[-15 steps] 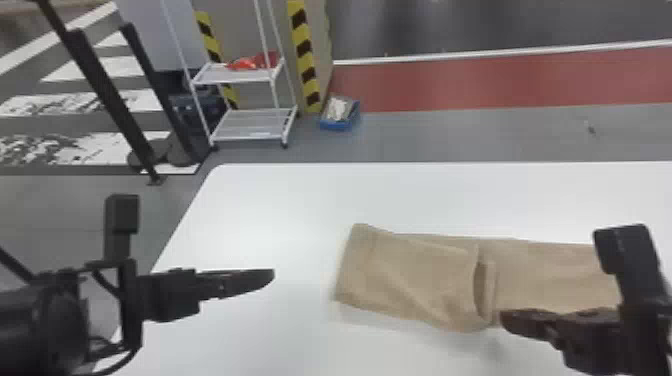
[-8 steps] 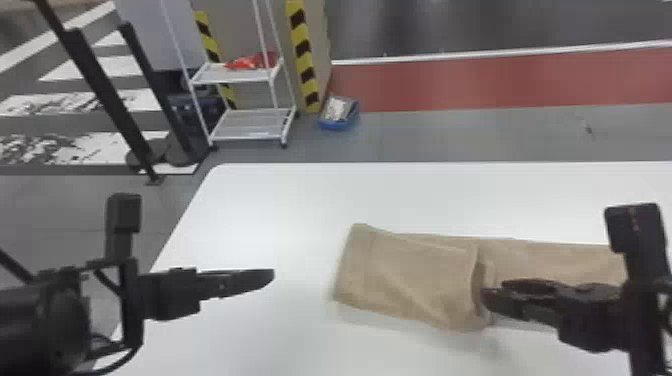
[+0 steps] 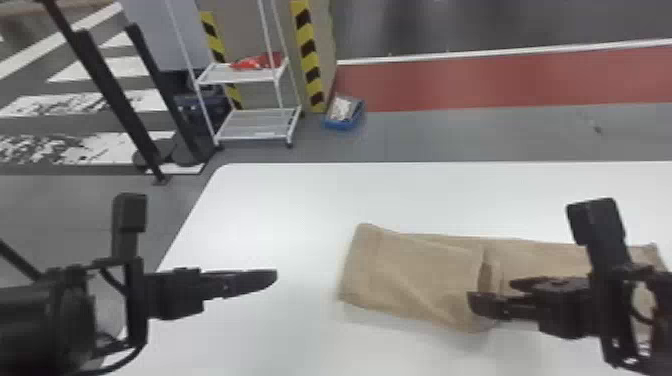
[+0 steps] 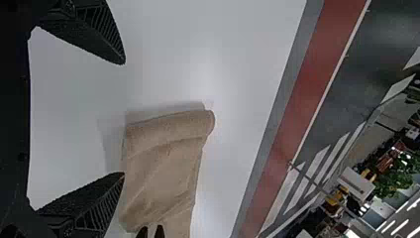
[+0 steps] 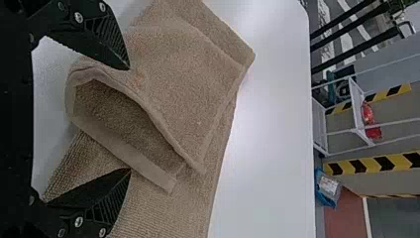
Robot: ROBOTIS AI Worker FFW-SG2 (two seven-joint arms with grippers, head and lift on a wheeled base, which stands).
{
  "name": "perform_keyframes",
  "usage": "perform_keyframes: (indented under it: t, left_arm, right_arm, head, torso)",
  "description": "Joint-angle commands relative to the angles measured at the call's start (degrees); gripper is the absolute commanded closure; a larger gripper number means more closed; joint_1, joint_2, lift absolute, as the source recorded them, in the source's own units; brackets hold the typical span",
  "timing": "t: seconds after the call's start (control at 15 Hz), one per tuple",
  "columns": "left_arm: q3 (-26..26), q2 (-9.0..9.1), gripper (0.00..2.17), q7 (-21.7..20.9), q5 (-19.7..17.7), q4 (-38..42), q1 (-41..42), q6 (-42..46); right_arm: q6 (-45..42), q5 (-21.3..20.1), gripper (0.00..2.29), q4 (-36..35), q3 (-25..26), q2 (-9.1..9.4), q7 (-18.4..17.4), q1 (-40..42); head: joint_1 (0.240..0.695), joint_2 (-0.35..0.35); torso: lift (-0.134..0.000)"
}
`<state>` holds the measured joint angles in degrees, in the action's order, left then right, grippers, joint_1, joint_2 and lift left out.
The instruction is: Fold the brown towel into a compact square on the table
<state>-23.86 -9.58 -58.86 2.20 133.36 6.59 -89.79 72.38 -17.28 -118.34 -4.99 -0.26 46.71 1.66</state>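
Note:
The brown towel (image 3: 415, 275) lies as a long strip on the white table (image 3: 280, 210), its left part folded over in layers. My right gripper (image 3: 492, 295) is over the towel near the folded layer's raised edge. In the right wrist view, my right gripper (image 5: 130, 119) has its fingers wide apart on either side of that loose, gaping edge of the towel (image 5: 173, 89). Left of the towel, my left gripper (image 3: 267, 280) is above bare table. The left wrist view shows my left gripper (image 4: 121, 119) with fingers spread, the towel (image 4: 163, 163) lying beyond them.
Behind the table stand a white shelf cart (image 3: 245, 75) with a red item on it and a blue bin (image 3: 344, 112) on the floor. Black posts (image 3: 115, 95) rise beyond the table's left corner. Table surface extends behind and left of the towel.
My right gripper moved left toward the towel's folded edge, then shifted slightly, its fingers now showing farther apart in the head view. The left arm and the towel look about the same.

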Motion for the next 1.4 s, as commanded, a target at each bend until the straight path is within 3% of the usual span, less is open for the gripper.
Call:
perform_keyframes:
  t: [0.0, 0.2, 0.53, 0.93, 1.33]
  left_arm:
    - [-0.04, -0.18, 0.09, -0.12, 0.00, -0.11, 0.00, -0.24]
    - [-0.13, -0.18, 0.09, -0.29, 0.00, -0.38, 0.00, -0.24]
    - [-1.19, -0.71, 0.09, -0.82, -0.09, -1.34, 0.00, -0.24]
    - [-1.19, -1.06, 0.09, -0.82, -0.09, -2.49, -0.26, -0.24]
    - [-1.01, -1.67, 0.10, -0.91, 0.00, -2.93, -0.70, -0.24]
  right_arm:
    - [0.00, 0.41, 0.19, 0.83, -0.81, 0.32, -0.04, -0.78]
    - [0.00, 0.15, 0.39, 2.50, -1.96, 0.32, -0.12, -1.92]
    - [0.18, 0.41, 1.40, 2.67, -2.22, 0.32, 0.40, -2.19]
    - [0.88, 0.32, 1.53, 2.58, -2.66, 0.32, 0.58, -2.10]
    - [6.68, -0.56, 1.53, -5.41, -1.17, 0.32, 2.78, 3.09]
  head:
    - [0.695, 0.224]
    - [0.695, 0.234]
    - [0.695, 0.252]
    - [0.695, 0.264]
    - [0.695, 0.284]
  torso:
    - [-0.124]
    - [-0.124]
    - [-0.124]
    - [-0.124]
    - [-0.124]
